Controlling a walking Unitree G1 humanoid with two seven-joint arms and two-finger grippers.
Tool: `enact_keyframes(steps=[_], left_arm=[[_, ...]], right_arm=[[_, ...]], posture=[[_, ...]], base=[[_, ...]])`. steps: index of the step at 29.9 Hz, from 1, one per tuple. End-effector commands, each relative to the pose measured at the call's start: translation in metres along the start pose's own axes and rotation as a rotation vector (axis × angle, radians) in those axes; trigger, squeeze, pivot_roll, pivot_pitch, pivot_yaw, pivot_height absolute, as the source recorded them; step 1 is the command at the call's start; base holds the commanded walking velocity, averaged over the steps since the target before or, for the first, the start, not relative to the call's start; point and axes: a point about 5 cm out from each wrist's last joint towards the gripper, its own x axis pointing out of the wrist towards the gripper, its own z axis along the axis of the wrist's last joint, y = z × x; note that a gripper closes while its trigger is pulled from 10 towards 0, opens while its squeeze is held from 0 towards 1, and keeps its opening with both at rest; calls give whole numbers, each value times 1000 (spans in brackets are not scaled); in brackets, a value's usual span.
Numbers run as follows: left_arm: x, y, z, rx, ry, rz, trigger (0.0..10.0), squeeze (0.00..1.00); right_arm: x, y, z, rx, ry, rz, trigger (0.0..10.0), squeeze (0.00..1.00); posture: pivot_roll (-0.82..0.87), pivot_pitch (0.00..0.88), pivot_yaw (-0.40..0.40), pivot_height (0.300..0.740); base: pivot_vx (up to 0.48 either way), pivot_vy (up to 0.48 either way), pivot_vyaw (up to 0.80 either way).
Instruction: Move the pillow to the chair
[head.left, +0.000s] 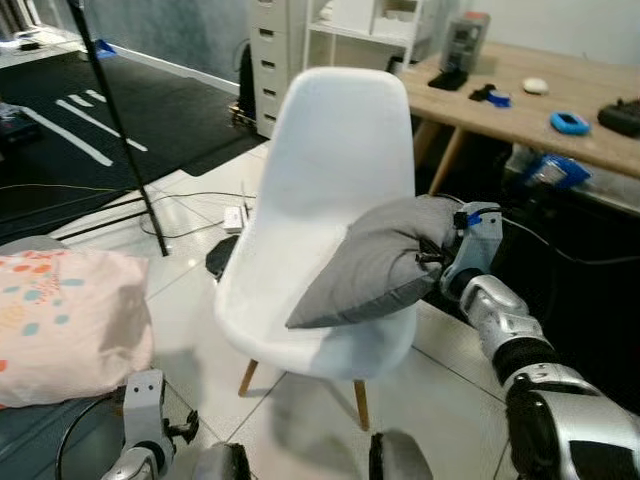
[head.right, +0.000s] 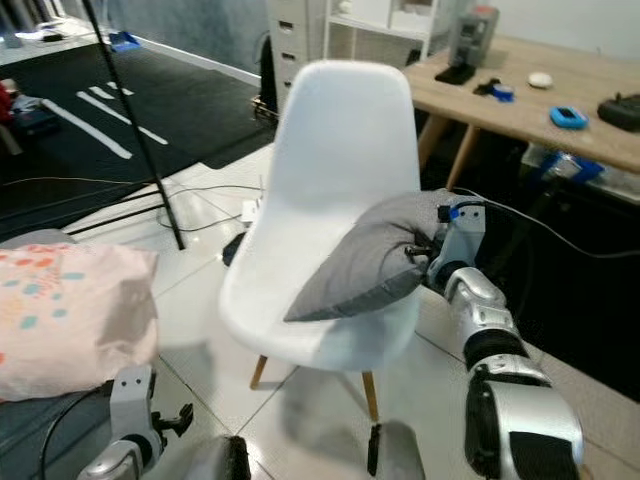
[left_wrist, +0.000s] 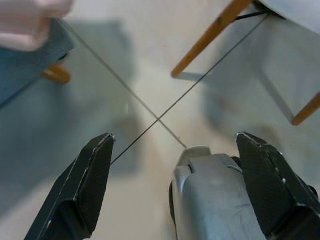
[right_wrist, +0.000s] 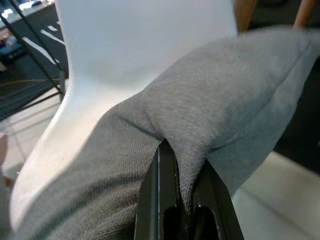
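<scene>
A grey pillow (head.left: 375, 262) lies tilted over the right side of a white shell chair (head.left: 335, 160), its lower corner on the seat. My right gripper (head.left: 432, 258) is shut on a fold of the grey pillow (right_wrist: 210, 125) at its right end; its fingers (right_wrist: 167, 200) pinch the fabric. My left gripper (left_wrist: 175, 185) hangs open low above the floor beside the chair's wooden legs (left_wrist: 210, 37). The left arm (head.left: 145, 420) is at the lower left.
A pink patterned cushion (head.left: 65, 320) rests on a blue seat at my left. A black stand pole (head.left: 115, 120) and cables cross the tiled floor. A wooden desk (head.left: 540, 110) with small items stands behind right, white drawers (head.left: 275, 50) behind the chair.
</scene>
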Motion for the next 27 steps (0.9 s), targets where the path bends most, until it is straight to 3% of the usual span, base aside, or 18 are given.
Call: enact_keyframes(steps=[1, 4, 7, 9, 11, 13, 14, 18, 22, 24, 27], left_arm=[[-2, 3, -4, 1, 13, 7, 10000, 0], [-2, 3, -4, 1, 13, 7, 10000, 0], [-2, 3, -4, -2, 11, 7, 10000, 0], [-2, 3, -4, -3, 11, 6, 10000, 0], [-2, 3, -5, 0, 13, 4, 10000, 0], [-2, 3, -6, 1, 14, 3, 10000, 0], [-3, 4, -7, 0, 14, 4, 10000, 0], [-4, 4, -8, 0, 14, 4, 10000, 0], [-4, 4, -9, 2, 16, 3, 10000, 0], [-4, 4, -9, 2, 16, 3, 10000, 0], [-5, 5, -10, 8, 19, -1, 10000, 0]], right_arm=[[0, -5, 5, 46, -35, -42, 10000, 0], [0, -4, 5, 47, -35, -47, 10000, 0], [1, -4, 4, -12, -28, -79, 10000, 0], [1, -3, -2, 11, 15, -93, 10000, 0], [1, 1, -16, 110, 93, -80, 10000, 0], [1, 4, -23, 141, 131, -68, 10000, 0], [0, 11, -35, 226, 185, -56, 10000, 0], [0, 15, -41, 267, 203, -59, 10000, 0], [3, 22, -38, 368, 156, -41, 10000, 0], [3, 22, -38, 368, 156, -41, 10000, 0], [11, 31, -12, 462, 13, 72, 10000, 0]], posture=[[-86, 127, 4, 548], [-86, 127, 4, 543], [-77, 138, 8, 538], [-76, 124, 11, 538], [-72, 125, 10, 538], [-72, 125, 10, 538], [-65, 118, 10, 538], [-57, 118, 18, 538], [-48, 128, 23, 523], [-48, 128, 23, 523], [-43, 137, 31, 503]], base=[[0, 0, 0], [0, 0, 0], [0, 0, 0], [0, 0, 0], [0, 0, 0], [0, 0, 0], [0, 0, 0], [0, 0, 0], [0, 0, 0], [0, 0, 0], [0, 0, 0]])
